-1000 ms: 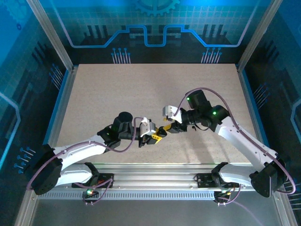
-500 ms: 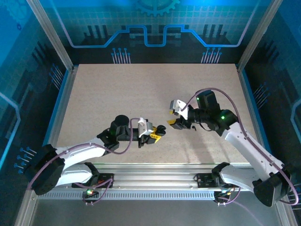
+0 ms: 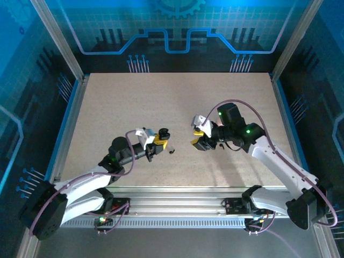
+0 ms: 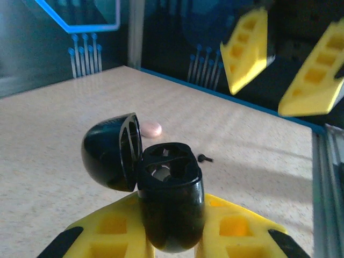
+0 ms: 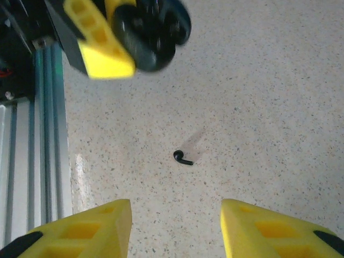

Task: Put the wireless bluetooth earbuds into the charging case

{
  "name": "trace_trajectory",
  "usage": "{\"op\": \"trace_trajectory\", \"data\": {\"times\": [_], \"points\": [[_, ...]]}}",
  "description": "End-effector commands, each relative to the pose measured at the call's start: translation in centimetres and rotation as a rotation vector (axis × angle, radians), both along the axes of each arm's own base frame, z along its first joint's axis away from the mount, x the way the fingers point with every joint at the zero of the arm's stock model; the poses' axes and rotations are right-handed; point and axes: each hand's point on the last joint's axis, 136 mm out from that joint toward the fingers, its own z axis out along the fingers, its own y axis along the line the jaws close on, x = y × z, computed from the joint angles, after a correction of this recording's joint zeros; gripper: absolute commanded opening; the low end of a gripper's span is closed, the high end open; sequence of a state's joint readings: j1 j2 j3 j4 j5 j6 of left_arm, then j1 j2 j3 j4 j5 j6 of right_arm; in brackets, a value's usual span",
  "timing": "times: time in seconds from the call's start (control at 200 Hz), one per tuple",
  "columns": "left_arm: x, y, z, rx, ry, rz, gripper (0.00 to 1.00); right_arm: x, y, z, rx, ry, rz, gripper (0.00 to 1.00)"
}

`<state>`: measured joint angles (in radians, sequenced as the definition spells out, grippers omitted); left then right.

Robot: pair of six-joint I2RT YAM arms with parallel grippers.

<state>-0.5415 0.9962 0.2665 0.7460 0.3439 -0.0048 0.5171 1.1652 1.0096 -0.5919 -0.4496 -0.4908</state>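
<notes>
Left claw [image 3: 155,142] has swung off left, clenched on the open case [image 4: 169,188]; right claw [image 5: 174,226] hangs released over the loose earbud [image 5: 183,157], so a delicate pickup looks next

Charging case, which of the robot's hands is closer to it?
Left. The left hand is shut on the charging case, its lid open. The right hand hangs open off to its right, clear of it.

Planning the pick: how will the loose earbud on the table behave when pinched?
Tiny earbud, round bulb and thin stem: probably light, apt to pivot or roll. May slip from the right hand's broad fingers.
</notes>
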Motion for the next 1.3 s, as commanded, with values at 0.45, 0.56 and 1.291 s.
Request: {"op": "trace_trajectory", "data": {"times": [0.45,0.56,1.291], "points": [[1.6,6.7,-1.1,-0.013,0.024,0.291,0.13,1.5,5.9,-10.3,-0.405,-0.1,0.657,0.4],[1.8,7.5,-1.2,-0.004,0.019,0.326,0.13,1.9,7.1,-12.6,-0.425,-0.075,0.731,0.4],[1.8,8.5,-1.7,0.016,0.027,0.367,0.14,2.5,9.6,-19.0,-0.507,0.0,0.935,0.3]]}}
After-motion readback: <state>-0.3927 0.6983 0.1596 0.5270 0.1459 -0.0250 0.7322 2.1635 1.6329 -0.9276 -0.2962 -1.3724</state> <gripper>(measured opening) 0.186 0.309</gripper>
